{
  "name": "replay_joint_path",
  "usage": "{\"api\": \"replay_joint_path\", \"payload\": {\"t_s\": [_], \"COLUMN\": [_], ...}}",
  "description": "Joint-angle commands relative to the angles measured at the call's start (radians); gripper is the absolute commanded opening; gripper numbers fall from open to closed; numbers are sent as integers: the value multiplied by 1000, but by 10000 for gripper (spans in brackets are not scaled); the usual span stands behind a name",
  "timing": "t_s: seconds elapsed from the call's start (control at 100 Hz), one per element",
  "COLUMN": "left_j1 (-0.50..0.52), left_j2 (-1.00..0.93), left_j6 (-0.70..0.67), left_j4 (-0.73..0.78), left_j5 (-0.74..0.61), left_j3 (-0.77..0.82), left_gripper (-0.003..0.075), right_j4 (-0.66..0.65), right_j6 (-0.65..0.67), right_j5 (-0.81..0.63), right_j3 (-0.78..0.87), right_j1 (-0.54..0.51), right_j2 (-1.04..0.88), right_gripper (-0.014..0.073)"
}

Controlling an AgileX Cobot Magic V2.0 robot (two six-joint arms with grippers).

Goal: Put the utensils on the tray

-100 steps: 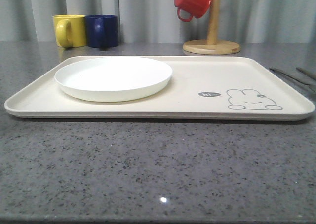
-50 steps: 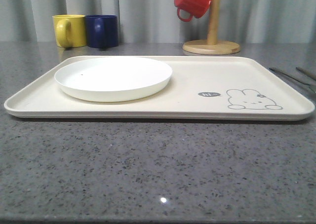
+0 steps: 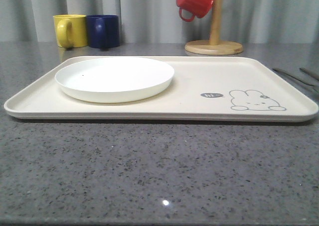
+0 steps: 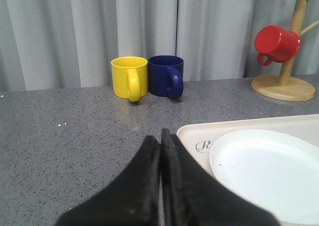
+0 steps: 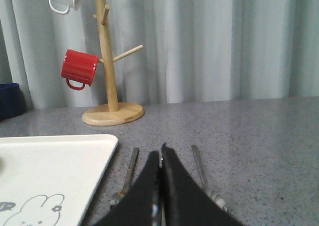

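Staged kitchen-style test bench: grey speckled countertop [image 3: 159, 171], plain grey curtain [image 3: 149, 12] backdrop across top, wooden mug tree [image 3: 214, 34] upper right.

Grey speckled bench [image 3: 149, 176] here, front edge bare. The cream tray [image 3: 199, 111] sits across its middle. Off the tray's right edge the utensils [image 5: 130, 169] lie straight on the stone, near the bench's right side. Along the back edge: yellow mug [image 3: 70, 31] and blue mug [image 3: 103, 31] side by side toward the left, wooden mug stand [image 3: 214, 47] right of centre.

Grey curtain [image 3: 149, 12] (pleated), speckled counter [image 3: 149, 171].
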Motion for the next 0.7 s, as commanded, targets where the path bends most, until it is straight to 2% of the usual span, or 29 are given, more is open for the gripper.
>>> {"api": "replay_joint_path", "payload": {"t_s": [0.0, 0.17, 0.38, 0.54, 0.69], "left_j1": [-3, -3, -3, -3, -3], "left_j2": [1, 1, 1, 1, 1], "left_j6": [-5, -5, -5, -5, -5], "left_j4": [-2, -2, -2, -2, -2], "left_j5": [-82, -82, -82, -82, -82], "left_j3": [-25, -25, -25, -25, -25], "left_gripper": [-18, -18, -18, -18, -18], "right_j4": [0, 0, 0, 4, 4], "right_j6": [-7, -7, -7, -7, -7], "right_j5": [23, 273, 592, 671, 651], "right_j3": [-118, -341, -611, -733, -755], "right_j1": [-2, -2, -2, -2, -2], "right_j2": [34, 183, 459, 639, 737], "right_gripper": [-68, -68, -68, -68, -66]}}
